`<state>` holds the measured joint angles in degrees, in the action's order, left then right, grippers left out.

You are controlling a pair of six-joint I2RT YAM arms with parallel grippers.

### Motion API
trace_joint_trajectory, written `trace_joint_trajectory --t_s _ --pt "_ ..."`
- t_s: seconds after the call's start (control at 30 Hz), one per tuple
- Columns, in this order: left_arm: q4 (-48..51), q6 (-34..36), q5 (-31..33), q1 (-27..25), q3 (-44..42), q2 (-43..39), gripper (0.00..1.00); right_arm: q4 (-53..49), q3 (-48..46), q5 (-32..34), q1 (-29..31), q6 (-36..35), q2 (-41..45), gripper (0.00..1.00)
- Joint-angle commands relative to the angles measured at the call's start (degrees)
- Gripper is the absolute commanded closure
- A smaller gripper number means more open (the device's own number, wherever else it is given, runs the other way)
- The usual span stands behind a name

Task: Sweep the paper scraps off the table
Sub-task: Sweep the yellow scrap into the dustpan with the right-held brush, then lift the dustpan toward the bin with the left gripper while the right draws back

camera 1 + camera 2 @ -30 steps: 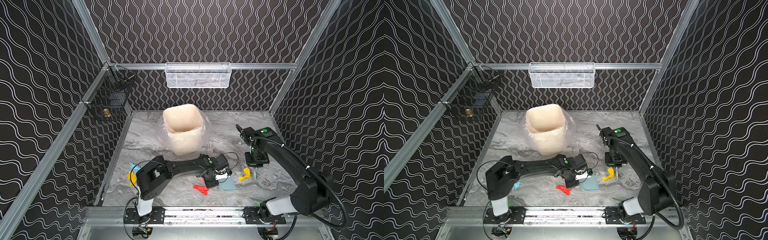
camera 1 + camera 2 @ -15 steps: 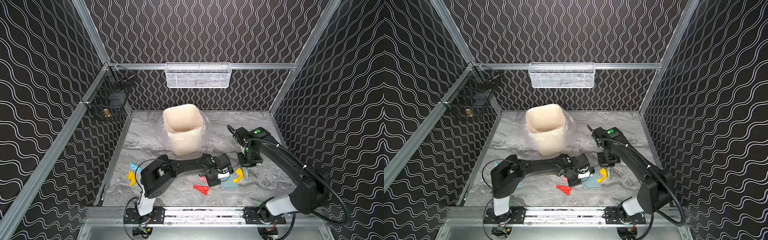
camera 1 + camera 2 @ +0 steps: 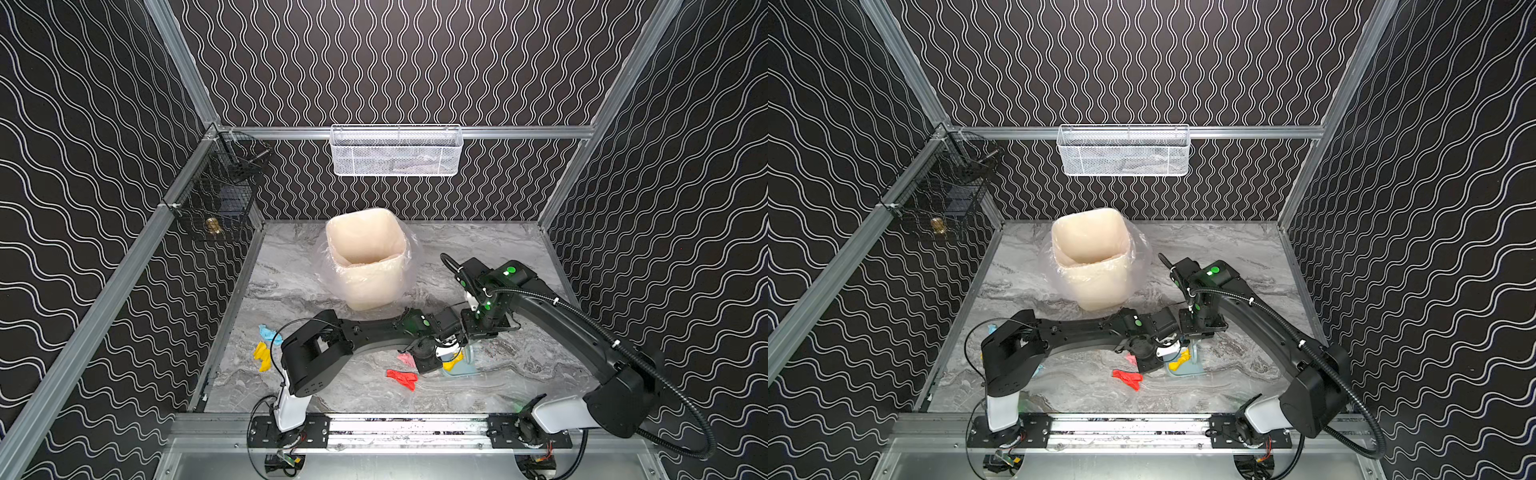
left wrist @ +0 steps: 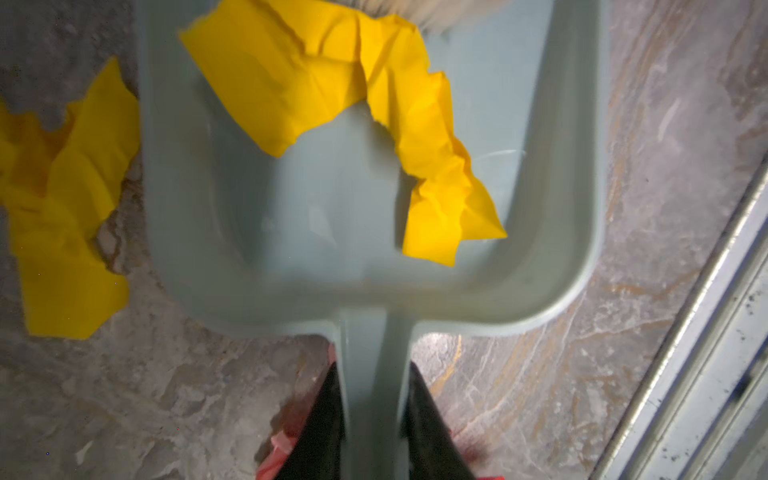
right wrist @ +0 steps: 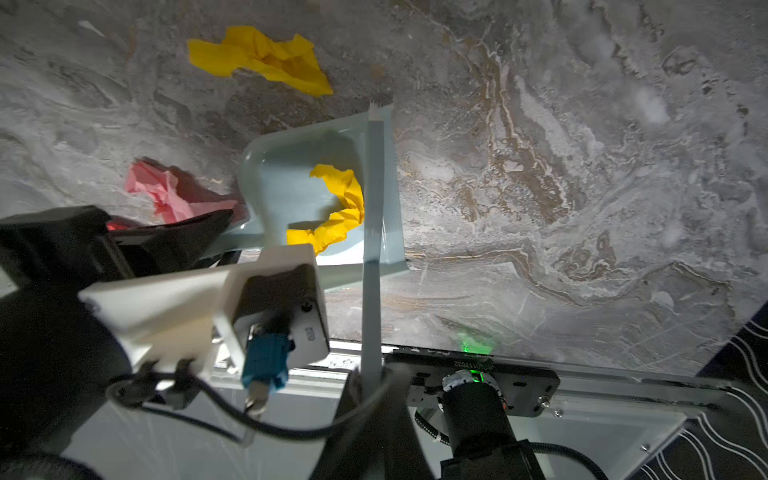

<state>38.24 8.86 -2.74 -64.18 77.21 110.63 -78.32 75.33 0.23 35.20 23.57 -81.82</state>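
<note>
table (image 3: 498,243) fills the lower middle of both top views. bin (image 3: 365,257) stands on it at frame centre, toward the back. mesh basket (image 3: 397,151) hangs on the back rail above the bin. wire cage (image 3: 216,203) hangs on the side rail, upper left. dustpan (image 3: 465,370) lies flat on the table, below and right of the bin, mouth to the right. brush (image 5: 372,291) stands at that mouth. one paper scrap (image 3: 452,363) lies in the pan. second scrap (image 4: 62,208) on the table near the pan's side wall, outside it. third scrap (image 3: 406,359) just left of the pan by its handle, fourth scrap (image 3: 402,379) below that. fifth scrap (image 3: 269,333) and sixth scrap (image 3: 262,356) by the table's left edge, fifth above sixth.
</note>
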Motion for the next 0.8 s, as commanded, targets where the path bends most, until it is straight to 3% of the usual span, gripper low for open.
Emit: trace_joint_trajectory --t_s 0.0,0.47,0.77 --pt "-2.2 -1.9 -0.2 0.0 -1.0 -1.6 0.93 -1.8 -0.5 1.4 -0.1 2.9 1.3 1.00" --pt "-4.7 -5.0 1.5 0.0 -4.7 -13.0 0.94 2.0 4.1 -0.3 -17.2 -0.3 12.6 1.00" --pt "8.3 -7.1 8.3 0.5 0.3 -23.5 0.94 7.4 3.7 -3.5 -22.4 -2.1 12.3 1.00"
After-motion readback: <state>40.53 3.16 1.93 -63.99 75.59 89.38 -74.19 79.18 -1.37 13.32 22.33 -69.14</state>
